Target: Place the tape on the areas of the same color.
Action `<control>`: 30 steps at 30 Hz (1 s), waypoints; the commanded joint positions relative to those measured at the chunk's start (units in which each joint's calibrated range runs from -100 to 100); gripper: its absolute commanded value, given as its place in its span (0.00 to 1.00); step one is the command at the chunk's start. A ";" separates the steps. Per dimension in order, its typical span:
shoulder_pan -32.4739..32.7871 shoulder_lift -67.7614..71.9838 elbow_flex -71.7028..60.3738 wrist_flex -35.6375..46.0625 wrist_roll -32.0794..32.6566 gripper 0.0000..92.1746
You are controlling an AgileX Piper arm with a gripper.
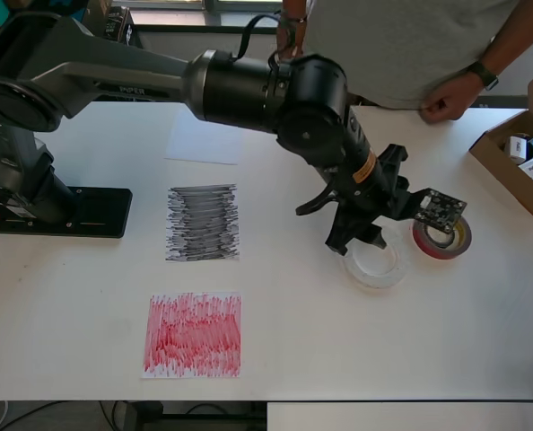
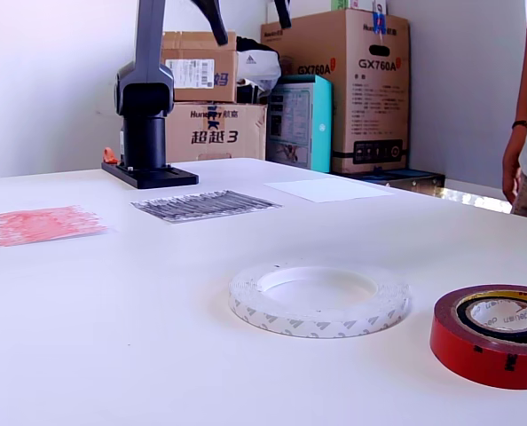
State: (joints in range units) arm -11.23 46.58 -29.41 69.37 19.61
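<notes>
Overhead view showed the black hand (image 1: 361, 235) hanging over the flat white tape ring (image 1: 374, 263) on the white counter (image 1: 338, 350), its fingers part open, plain white paper sheet (image 1: 204, 139) well apart toward the top-left. Exterior view showed that ring (image 2: 319, 297) lying flat, just beside the red-brown roll (image 2: 494, 335) at its right, hand out of frame but for its tips.

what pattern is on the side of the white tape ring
Small grey triangles repeat along the white tape ring's outer wall, clearest in the exterior view.

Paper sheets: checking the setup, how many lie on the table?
3, in a column in the overhead view: white sheet top, black sheet middle, red sheet bottom. None seems hidden.
</notes>
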 commanded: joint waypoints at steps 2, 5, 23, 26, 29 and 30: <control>0.59 0.19 19.46 -8.32 0.87 0.58; 0.67 1.78 19.00 -8.32 3.65 0.58; 0.75 4.31 14.09 -7.39 13.55 0.58; 0.83 4.59 12.82 -5.86 15.36 0.58; 1.30 6.46 9.28 -2.89 18.38 0.58; 1.30 7.21 7.82 -2.12 18.96 0.58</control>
State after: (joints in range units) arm -10.37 51.73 -18.16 64.26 35.93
